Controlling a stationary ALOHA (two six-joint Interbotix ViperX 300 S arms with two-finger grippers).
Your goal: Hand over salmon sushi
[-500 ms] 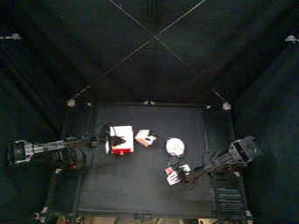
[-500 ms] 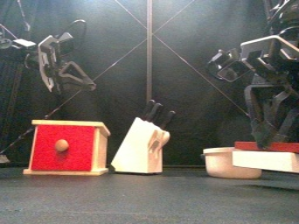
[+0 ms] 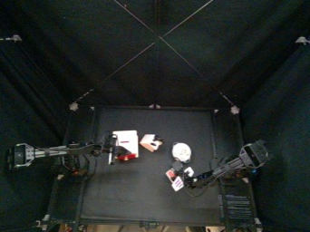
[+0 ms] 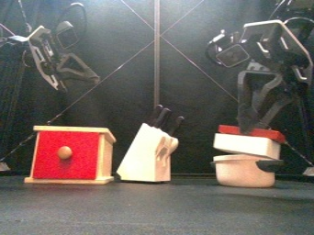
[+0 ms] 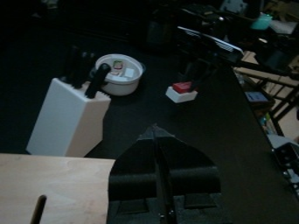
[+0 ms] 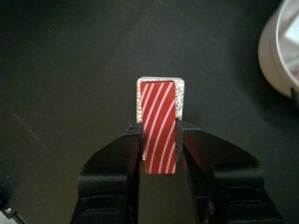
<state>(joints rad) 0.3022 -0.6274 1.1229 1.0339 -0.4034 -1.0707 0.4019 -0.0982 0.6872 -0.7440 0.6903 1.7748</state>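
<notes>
The salmon sushi (image 6: pixel 158 122), a white rice block with a red striped top, is held between the jaws of my right gripper (image 6: pixel 158 144), which is shut on it. It hangs a little above the table (image 4: pixel 249 139), nearer the front edge than the white bowl (image 3: pixel 182 151). From the left wrist the sushi (image 5: pixel 181 90) shows small under the right arm. My left gripper (image 5: pixel 162 144) hangs high at the left (image 4: pixel 55 60), over the red box, with its jaws together and nothing between them.
A red box with a wooden top (image 4: pixel 73 154) stands at the left, a white knife block (image 4: pixel 152 151) beside it, and the white bowl (image 4: pixel 245 171) at the right. The table's front strip (image 3: pixel 133 195) is bare.
My right gripper has lifted the sushi off the table and carried it leftward, so from the front it now hangs in line with the bowl. The left gripper has risen slightly.
</notes>
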